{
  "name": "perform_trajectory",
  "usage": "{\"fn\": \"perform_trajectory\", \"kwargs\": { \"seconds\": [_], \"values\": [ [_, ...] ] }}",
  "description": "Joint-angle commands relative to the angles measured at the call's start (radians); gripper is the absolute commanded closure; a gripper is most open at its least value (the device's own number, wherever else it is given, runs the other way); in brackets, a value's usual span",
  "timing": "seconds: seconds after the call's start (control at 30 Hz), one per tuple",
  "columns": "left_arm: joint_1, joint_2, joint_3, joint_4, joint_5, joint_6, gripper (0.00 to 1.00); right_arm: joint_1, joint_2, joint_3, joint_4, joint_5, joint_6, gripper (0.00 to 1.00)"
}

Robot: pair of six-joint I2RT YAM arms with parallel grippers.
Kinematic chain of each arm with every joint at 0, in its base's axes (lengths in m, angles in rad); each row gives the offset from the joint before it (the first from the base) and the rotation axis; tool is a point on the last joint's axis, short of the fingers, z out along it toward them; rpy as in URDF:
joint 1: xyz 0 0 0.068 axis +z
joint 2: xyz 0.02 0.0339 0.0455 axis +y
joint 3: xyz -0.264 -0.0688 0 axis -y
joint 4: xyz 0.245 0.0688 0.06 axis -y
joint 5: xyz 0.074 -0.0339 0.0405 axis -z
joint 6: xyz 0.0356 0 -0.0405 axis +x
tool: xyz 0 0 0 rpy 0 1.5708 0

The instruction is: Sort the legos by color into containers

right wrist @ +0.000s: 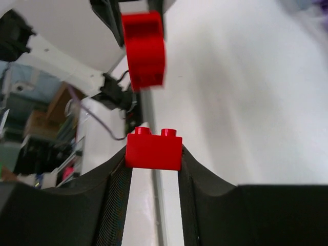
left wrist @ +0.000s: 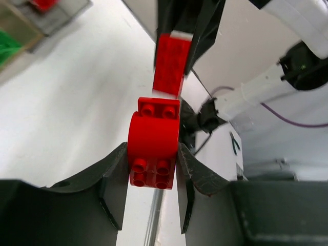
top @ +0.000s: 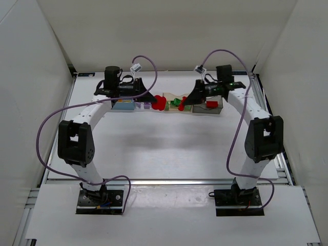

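My left gripper point(top: 155, 100) is shut on a red rounded lego point(top: 160, 104), held in the air at the back middle. In the left wrist view the gripper point(left wrist: 152, 171) pinches this lego point(left wrist: 154, 138) by its sides. My right gripper point(top: 187, 101) is shut on a small red brick point(top: 183, 101) facing it, a short gap apart. In the right wrist view the gripper point(right wrist: 154, 161) holds that brick point(right wrist: 154, 150), with the rounded lego point(right wrist: 145, 48) ahead. A green lego point(top: 177, 102) lies in the pale orange container point(top: 174, 107). Purple legos point(top: 146, 106) sit beside the blue container point(top: 123, 105).
The grey container point(top: 213, 110) at the back right holds a red piece point(top: 211, 104). The containers stand in a row along the back of the white table point(top: 164, 148). White walls close in the back and sides. Purple cables loop over both arms.
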Motion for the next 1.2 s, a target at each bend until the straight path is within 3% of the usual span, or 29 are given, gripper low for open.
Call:
{"fn": "perform_trajectory", "kwargs": {
  "seconds": [0.0, 0.2, 0.5, 0.73, 0.9, 0.93, 1.0, 1.03, 1.17],
  "values": [
    [0.069, -0.07, -0.024, -0.003, -0.058, 0.012, 0.89, -0.125, -0.061, 0.002, -0.093, 0.058, -0.122, 1.0],
    [0.077, -0.063, -0.007, -0.021, -0.076, 0.031, 0.88, -0.179, 0.016, 0.09, -0.159, 0.315, -0.33, 1.0],
    [0.077, -0.056, 0.017, -0.084, -0.099, 0.086, 0.88, -0.166, 0.14, 0.173, -0.093, 0.768, -0.357, 1.0],
    [0.078, -0.06, 0.019, -0.112, -0.105, 0.114, 0.88, -0.159, 0.212, 0.192, -0.053, 0.9, -0.343, 1.0],
    [0.078, -0.056, 0.025, -0.121, -0.11, 0.118, 0.88, -0.15, 0.255, 0.207, -0.041, 0.897, -0.341, 0.98],
    [0.08, -0.054, 0.028, -0.124, -0.11, 0.12, 0.88, -0.141, 0.261, 0.212, -0.044, 0.897, -0.347, 0.85],
    [0.08, -0.048, 0.032, -0.13, -0.11, 0.121, 0.88, -0.132, 0.275, 0.236, -0.058, 0.891, -0.361, 0.69],
    [0.08, -0.048, 0.035, -0.13, -0.11, 0.124, 0.88, -0.124, 0.275, 0.238, -0.063, 0.89, -0.364, 0.51],
    [0.078, -0.039, 0.043, -0.13, -0.108, 0.12, 0.88, -0.117, 0.248, 0.223, -0.067, 0.874, -0.364, 0.14]
  ]
}}
